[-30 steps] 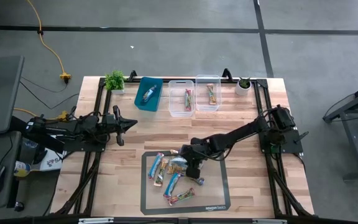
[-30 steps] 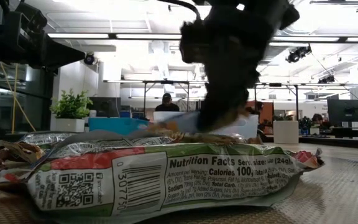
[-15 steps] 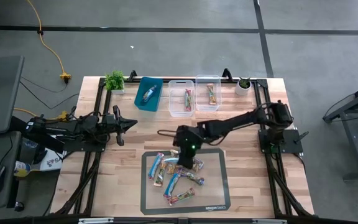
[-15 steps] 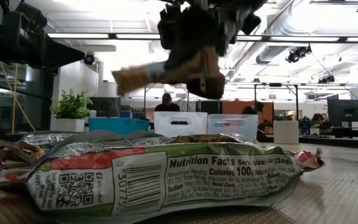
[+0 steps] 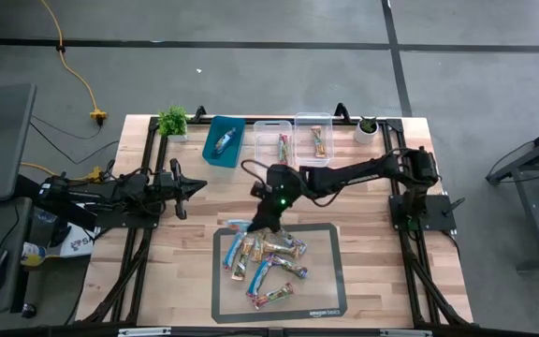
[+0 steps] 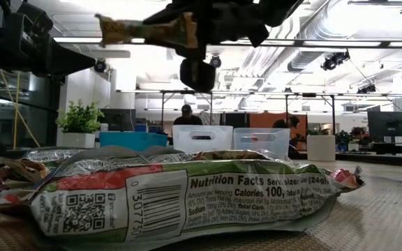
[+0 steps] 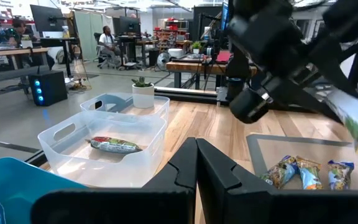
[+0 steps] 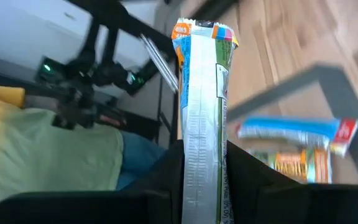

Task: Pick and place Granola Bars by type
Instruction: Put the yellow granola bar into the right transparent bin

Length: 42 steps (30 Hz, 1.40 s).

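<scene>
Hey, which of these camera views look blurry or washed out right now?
Right wrist view: the table and room behind the held granola bar smear with motion blur. Low view: bright ceiling lights leave the right gripper a dark silhouette. High view is evenly lit and sharp.

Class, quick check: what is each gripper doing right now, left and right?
Left gripper: shut, holding nothing, waiting at the table's left edge.
Right gripper: shut on a granola bar, lifted above the mat.

You can read "Nutrition Facts", "Calories 100" and "307750" on the nearest bar's wrapper (image 6: pixel 187 199).
</scene>
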Available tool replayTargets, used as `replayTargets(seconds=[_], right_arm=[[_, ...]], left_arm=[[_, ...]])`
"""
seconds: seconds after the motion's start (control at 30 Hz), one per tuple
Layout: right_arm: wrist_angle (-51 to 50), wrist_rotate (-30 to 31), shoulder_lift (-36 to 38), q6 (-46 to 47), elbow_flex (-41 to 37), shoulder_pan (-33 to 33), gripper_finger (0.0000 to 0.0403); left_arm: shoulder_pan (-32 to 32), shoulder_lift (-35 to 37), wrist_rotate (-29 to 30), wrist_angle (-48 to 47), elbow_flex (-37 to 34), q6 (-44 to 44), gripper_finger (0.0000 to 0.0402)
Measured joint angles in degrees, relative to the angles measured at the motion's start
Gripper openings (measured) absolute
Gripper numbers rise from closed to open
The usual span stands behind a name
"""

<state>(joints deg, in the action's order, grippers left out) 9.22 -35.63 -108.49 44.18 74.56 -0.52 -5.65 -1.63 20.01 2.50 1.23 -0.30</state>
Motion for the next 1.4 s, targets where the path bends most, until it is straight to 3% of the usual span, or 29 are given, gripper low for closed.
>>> replayTargets(seconds=[0.37,0.57,0.73,0.87,1.07,1.2,1.4], right_arm=[[8.46,3.38,3.84,0.03,0.01,-7.35,0.0078],[7.10,11.79,9.85,-3.44,0.02,-12.70,0.0078],[-3.95,23.39,16.19,-6.98,0.04,-16.49,0.0078],[-17.37,36.53,21.54,-7.64,0.04,-18.58,0.0078],[-39.32,53.52,26.42,-0.71,0.04,-20.97,0.0078],[-49.33,56.31,26.22,5.30,-0.62,-23.01,0.0078],[-46.56,54.37,24.91,9.92,-6.01,-25.84,0.0078]], left_arm=[[0.00,0.02,0.00,0.02,-0.02,0.00,0.0000],[0.00,0.00,0.00,0.02,-0.02,-0.02,0.0000],[0.00,0.01,0.02,0.02,-0.02,-0.01,0.0000],[0.00,0.01,0.01,0.00,-0.01,-0.02,0.0000],[0.00,0.02,0.00,0.02,0.00,0.00,0.0000],[0.00,0.00,0.01,0.00,-0.01,-0.01,0.0000],[0.00,0.00,0.01,0.02,-0.01,-0.01,0.0000]])
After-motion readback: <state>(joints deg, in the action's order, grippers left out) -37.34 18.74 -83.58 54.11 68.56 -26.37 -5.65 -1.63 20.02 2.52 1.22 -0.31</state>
